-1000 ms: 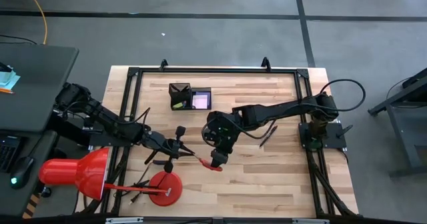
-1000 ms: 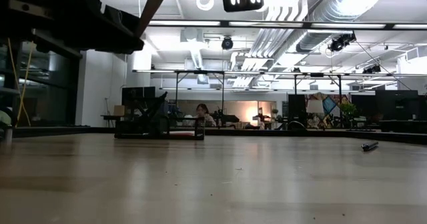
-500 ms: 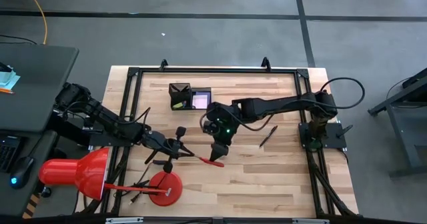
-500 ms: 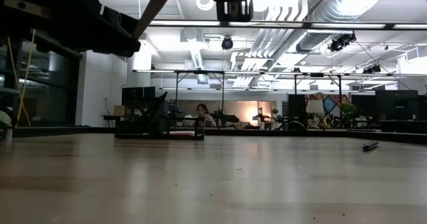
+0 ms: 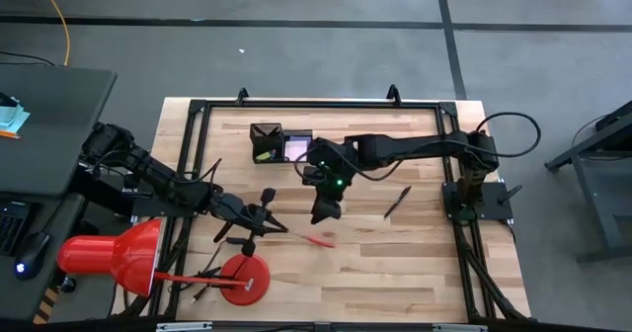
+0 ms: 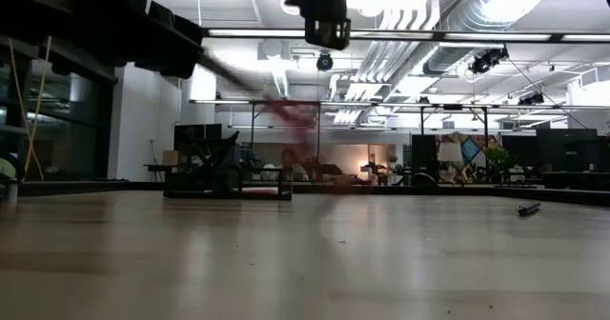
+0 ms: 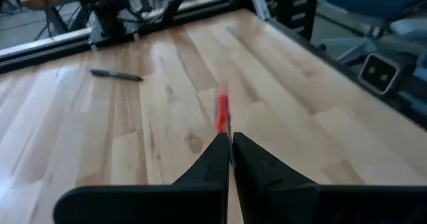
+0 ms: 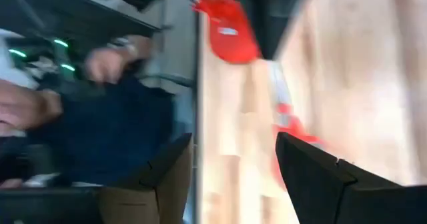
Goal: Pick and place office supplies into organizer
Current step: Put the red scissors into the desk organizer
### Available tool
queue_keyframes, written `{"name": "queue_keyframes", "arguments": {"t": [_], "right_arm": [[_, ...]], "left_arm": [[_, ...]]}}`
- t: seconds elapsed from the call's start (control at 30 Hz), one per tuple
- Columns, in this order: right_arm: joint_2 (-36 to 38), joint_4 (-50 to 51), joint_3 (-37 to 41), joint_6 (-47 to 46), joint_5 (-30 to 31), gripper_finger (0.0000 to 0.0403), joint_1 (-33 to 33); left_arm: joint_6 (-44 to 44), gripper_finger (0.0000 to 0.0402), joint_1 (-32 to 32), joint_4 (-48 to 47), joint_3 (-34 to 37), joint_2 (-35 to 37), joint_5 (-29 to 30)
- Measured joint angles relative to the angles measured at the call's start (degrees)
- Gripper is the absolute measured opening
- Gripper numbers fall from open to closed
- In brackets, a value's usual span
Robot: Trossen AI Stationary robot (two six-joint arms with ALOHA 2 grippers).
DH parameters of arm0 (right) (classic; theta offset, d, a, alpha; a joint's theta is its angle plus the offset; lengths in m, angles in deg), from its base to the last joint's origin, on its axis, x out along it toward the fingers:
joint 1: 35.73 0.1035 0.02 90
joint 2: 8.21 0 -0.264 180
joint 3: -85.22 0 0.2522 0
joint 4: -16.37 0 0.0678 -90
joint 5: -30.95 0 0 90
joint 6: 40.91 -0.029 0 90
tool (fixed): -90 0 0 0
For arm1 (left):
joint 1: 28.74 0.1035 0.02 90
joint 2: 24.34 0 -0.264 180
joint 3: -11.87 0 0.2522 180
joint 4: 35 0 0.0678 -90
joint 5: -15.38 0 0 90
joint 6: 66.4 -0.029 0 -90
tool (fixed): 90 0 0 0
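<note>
From above, the left gripper point(image 5: 269, 225), at seven o'clock on the table point(image 5: 415, 273), pinches the scissors point(image 5: 314, 238) by the blade; the right gripper point(image 5: 323, 214), fingers spread and empty, hangs at centre, five o'clock of the organizer point(image 5: 281, 144). The low view shows the scissors blurred in mid-air. The left wrist view confirms the pinch. The thin hold could let the scissors swing and slip.
</note>
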Motion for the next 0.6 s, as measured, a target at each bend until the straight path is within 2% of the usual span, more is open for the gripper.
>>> {"name": "queue_keyframes", "arguments": {"t": [0.13,0.27,0.33,0.4,0.6], "right_arm": [[0.8,10.9,0.0,6.7,8.0,0.0197,-1.1],[2.1,25.6,0.0,5.8,29.4,0.0184,-1.1],[2.0,30.8,0.2,3.7,37.1,0.0179,0.5],[2.0,29.4,1.9,2.5,39.0,0.0175,2.9],[2.0,18.1,13.3,-1.8,39.3,0.0175,9.2]], "left_arm": [[0.9,0.0,0.1,0.2,0.0,0.0,1.8],[2.3,0.0,0.1,-0.9,0.0,0.0,1.1],[3.0,0.0,0.0,-1.2,0.0,0.0,1.0],[3.1,0.0,0.1,-1.3,0.0,0.0,1.3],[3.3,0.0,0.1,-1.0,0.0,0.0,2.0]]}}
